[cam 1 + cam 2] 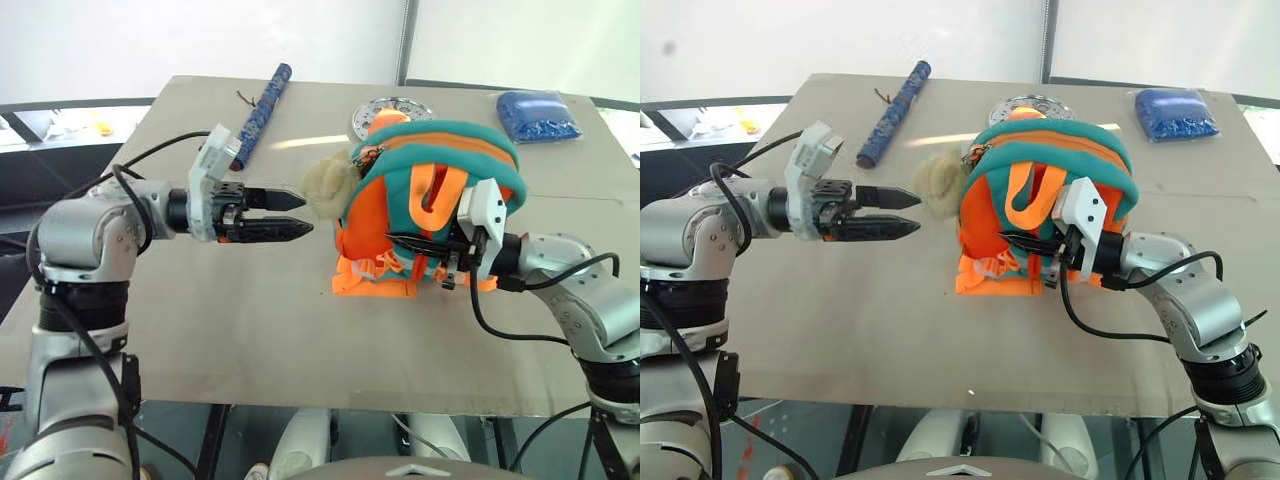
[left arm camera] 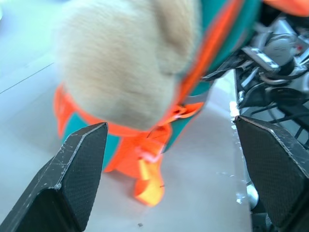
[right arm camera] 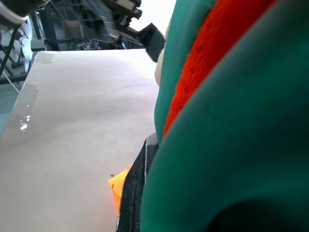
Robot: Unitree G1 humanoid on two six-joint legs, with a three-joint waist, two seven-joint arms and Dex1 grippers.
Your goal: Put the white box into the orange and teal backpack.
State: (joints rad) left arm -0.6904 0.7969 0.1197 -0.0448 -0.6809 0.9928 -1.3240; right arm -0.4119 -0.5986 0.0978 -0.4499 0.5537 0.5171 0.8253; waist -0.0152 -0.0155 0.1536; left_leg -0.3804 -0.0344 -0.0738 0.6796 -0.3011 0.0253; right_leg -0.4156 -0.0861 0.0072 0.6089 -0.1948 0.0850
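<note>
The orange and teal backpack (image 1: 425,205) stands upright in the middle of the table, with a tan plush toy (image 1: 326,188) hanging at its left side. My left gripper (image 1: 306,215) hovers level just left of the plush toy, open with nothing between its fingers (image 2: 79,169). My right gripper (image 1: 395,240) reaches across the backpack's front from the right and is shut on its teal fabric (image 3: 231,145). The white box is out of view.
A blue patterned roll (image 1: 262,112) lies at the back left of the table (image 1: 230,330). A blue textured pouch (image 1: 538,115) sits at the back right. A round silver dial (image 1: 392,112) lies just behind the backpack.
</note>
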